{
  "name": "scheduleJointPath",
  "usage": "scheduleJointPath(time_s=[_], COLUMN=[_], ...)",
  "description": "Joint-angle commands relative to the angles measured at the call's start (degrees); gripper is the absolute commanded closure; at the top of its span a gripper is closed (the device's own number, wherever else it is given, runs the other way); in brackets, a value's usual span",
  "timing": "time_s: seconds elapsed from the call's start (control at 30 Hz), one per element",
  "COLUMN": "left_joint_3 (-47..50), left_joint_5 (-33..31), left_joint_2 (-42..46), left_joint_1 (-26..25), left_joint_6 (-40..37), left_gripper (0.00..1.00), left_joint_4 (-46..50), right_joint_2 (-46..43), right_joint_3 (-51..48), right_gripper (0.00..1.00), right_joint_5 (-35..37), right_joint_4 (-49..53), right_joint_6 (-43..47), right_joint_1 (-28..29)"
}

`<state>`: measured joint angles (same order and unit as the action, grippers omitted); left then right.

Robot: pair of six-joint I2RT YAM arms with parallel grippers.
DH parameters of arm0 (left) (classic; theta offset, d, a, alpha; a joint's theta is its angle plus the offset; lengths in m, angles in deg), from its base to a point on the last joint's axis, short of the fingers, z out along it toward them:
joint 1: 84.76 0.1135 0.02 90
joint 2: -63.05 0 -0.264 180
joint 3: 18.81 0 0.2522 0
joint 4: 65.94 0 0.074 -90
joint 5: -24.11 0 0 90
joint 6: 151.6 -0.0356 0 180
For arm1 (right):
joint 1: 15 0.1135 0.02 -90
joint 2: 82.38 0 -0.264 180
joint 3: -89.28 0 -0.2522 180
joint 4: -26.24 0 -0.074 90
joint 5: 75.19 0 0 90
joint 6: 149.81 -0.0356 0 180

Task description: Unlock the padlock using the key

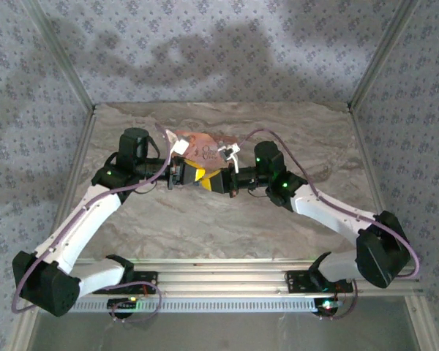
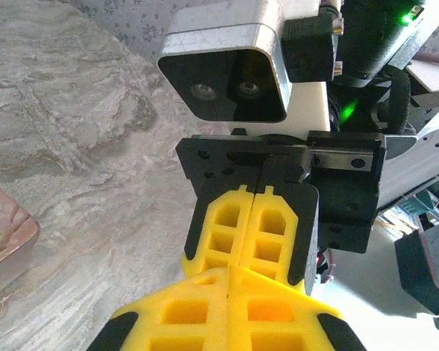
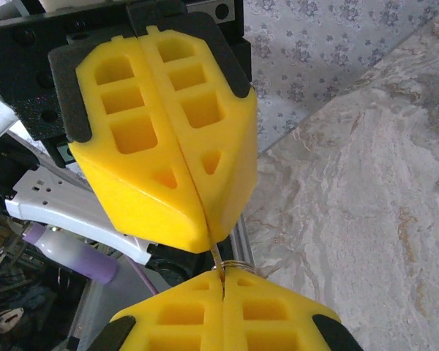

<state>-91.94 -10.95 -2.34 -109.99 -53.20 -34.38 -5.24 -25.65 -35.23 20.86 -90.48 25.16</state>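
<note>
Just before the box (image 1: 205, 146), left claw (image 3: 205, 235) and right claw (image 3: 223, 292) meet, each pressed together, a silvery sliver (image 3: 218, 257) between (likely the key); unlocking seems unfinished.

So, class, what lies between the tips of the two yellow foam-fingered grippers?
In the right wrist view, a thin silvery metal sliver and a small wire ring span the narrow gap between the left gripper and right gripper.

The table top (image 1: 227, 227) is smooth and matt, stone-patterned. Above it the yellow finger pads (image 3: 132, 131) look like matt moulded foam backed by black plastic, a thin shiny metal ring (image 3: 235, 264) between them. Ribbed bare-metal rails (image 1: 227, 276) line its near edge.
</note>
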Motion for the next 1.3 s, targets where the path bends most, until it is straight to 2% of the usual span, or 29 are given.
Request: scheduleJointPath(time_s=[0.0,0.13,0.17,0.3,0.37,0.47,0.6,0.8,0.93,1.27], left_joint_3=[-1.29,-0.45,-0.03,0.05,0.26,2.0,7.46,13.83,14.63,14.56], left_joint_5=[3.96,3.54,3.14,0.32,-1.94,-3.99,-1.88,1.87,3.85,4.21], left_joint_2=[-0.37,-0.32,-0.32,-0.49,-0.19,0.68,1.76,1.9,1.69,0.39], left_joint_1=[-0.43,-0.39,-0.34,0.22,0.96,3.23,6.37,5.91,4.96,2.49], left_joint_6=[0.22,2.05,3.05,5.13,6.51,10.99,20.48,30.0,32.08,32.2], left_gripper=[1.0,1.0,0.94,0.59,0.48,0.4,0.43,0.48,0.52,0.6], left_joint_4=[-1.71,-4.05,-5.03,-5.62,-6.03,-9.11,-20.07,-34.3,-36.34,-37.51], right_joint_2=[1.03,1.21,1.03,1.1,1.31,1.34,1.03,1.03,1.07,1.26], right_joint_3=[1.6,0.21,-0.41,-2.63,-3.68,-5.17,-7.07,-7.74,-7.51,-7.07], right_gripper=[1.0,1.0,1.0,1.0,1.0,1.0,1.0,1.0,1.0,1.0], right_joint_5=[-0.93,0.41,1.23,4.56,5.66,7.28,8.81,8.41,7.32,4.99], right_joint_4=[-3.19,-6.65,-7.61,-10.56,-11.91,-14.79,-18.11,-20.01,-20.92,-22.1], right_joint_6=[-1.01,-2.49,-2.71,-4.05,-4.88,-7.2,-8.86,-9.23,-9.48,-9.85], right_joint_1=[0.23,0.19,0.14,-0.34,-0.76,-1.5,-2.5,-2.66,-2.66,-2.55])
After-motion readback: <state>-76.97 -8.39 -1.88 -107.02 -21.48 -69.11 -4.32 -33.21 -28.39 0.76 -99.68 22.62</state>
